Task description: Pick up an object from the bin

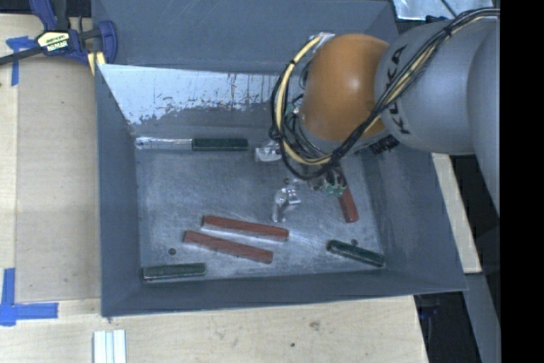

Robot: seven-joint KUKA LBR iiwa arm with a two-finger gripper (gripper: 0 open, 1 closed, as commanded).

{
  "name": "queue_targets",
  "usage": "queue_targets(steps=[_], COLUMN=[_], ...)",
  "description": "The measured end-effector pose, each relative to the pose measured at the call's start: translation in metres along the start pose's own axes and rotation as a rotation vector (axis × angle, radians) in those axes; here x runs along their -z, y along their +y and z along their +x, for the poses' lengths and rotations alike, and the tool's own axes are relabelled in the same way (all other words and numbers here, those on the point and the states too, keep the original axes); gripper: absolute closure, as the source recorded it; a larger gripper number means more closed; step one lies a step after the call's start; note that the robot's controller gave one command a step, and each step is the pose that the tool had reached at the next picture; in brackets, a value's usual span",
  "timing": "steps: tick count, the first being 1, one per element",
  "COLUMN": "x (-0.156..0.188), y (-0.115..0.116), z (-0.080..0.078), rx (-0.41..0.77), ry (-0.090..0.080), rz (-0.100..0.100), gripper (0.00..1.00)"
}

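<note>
Long red-brown stick (pixel 245 227), flat, slightly tilted, front-middle of bin (pixel 119 208) floor

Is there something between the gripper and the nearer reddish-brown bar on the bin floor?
No, nothing visible. The gripper is close to the right end of the upper reddish-brown bar; only bare bin floor shows between them.

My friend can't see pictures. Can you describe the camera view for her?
A robot arm's gripper hangs low in a grey metal bin, near two long reddish-brown flat sticks. Three dark green sticks lie closer to the bin's walls.
</note>
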State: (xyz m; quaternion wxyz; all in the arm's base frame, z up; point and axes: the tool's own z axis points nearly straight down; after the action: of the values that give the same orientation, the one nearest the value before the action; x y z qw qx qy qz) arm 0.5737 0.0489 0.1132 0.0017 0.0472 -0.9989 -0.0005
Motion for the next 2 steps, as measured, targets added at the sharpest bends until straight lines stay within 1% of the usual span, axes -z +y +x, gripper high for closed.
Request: queue_targets(steps=[1,2], x=[-0.0326,-0.0326], y=[0.0112,0.0112], z=[0.0696,0.0696], rx=[0.162,0.162], ry=[-0.009,-0.009], rz=[0.002,0.002], gripper=[1.00,1.00])
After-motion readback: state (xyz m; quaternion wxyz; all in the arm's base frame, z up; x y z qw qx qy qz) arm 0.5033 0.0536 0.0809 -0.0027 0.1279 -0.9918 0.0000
